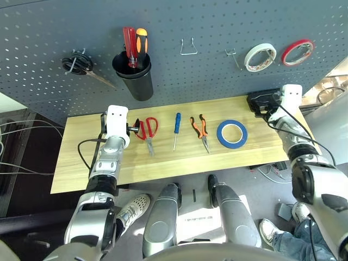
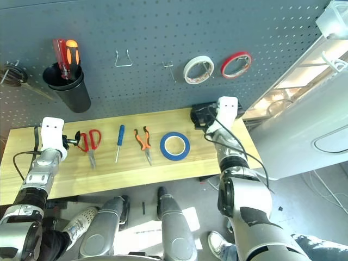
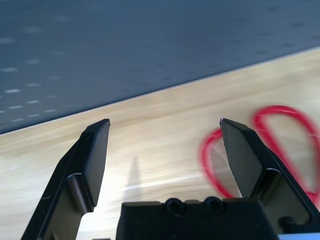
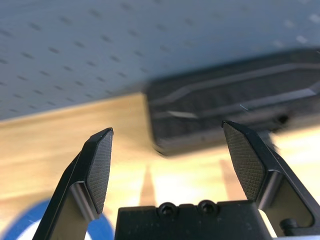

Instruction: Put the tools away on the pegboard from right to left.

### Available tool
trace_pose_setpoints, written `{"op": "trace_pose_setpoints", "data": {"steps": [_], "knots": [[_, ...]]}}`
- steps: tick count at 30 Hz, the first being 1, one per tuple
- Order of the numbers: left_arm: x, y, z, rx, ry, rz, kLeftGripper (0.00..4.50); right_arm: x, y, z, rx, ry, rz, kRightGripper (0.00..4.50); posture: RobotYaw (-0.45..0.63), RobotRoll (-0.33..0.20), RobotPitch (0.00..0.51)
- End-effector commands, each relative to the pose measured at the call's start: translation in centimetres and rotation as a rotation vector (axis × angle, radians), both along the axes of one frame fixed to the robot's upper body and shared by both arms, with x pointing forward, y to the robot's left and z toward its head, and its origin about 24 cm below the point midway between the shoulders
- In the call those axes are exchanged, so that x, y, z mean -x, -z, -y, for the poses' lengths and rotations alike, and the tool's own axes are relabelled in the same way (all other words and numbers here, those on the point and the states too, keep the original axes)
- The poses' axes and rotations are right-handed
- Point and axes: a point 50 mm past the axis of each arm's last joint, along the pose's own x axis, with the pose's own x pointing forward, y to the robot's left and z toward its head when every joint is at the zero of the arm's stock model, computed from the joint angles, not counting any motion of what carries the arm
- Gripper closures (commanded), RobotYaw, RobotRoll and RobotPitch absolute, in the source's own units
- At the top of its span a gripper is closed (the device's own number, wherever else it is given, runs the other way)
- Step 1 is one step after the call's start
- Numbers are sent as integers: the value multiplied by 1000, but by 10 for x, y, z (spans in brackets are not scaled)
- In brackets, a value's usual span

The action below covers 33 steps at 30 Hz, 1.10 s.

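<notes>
Landmark: blue tape roll [image 1: 232,144], lying flat on the table [image 1: 76,168], with all places below given from there.
Pliers [image 1: 202,131]: on the table, just left of the blue tape roll, orange handles toward the pegboard [image 1: 163,81].
Slim screwdriver [image 1: 177,124]: farther left of the roll, past the pliers, blue handle toward the pegboard.
Scissors [image 1: 148,138]: farthest left of the roll among the four, red handles toward the pegboard, close to the left gripper.
Left gripper [image 3: 165,120]: spread wide, nothing between the fingers; well left of the roll.
Right gripper [image 4: 167,125]: also spread wide and empty, right of the roll, near the black case [image 4: 200,110].
White tape roll [image 1: 249,59] and red tape roll [image 1: 293,63]: hung on the pegboard, above and to the right of the blue tape roll; not part of this job.
Small hook [image 1: 232,54]: bare, above the roll; a likely home for it.
Wide hook [image 1: 188,53]: bare, up and left of the roll; probably meant for a tool.
Black cup [image 1: 138,84]: far up and left of the roll, holding red and orange screwdrivers [image 1: 142,43].
Done: none of the four put away.
Left: all four, probably starting with the blue tape roll, then pliers, slim screwdriver, scissors.
</notes>
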Motion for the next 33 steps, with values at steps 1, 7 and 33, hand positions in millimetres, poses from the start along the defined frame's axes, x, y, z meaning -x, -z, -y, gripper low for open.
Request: {"op": "trace_pose_setpoints", "data": {"steps": [1,7,33], "knots": [[7,7,-7,-44,-34,-29,14,6,12,2,-12,5,-56,0,85,0,329],[2,-2,19,-24,167,-6,14,-2,3,-7,-38,-66,-93,0,103,0,318],[0,-18,158,-268,1189,-229,14,9,40,-45,150,-187,-615,0,130,0,291]]}}
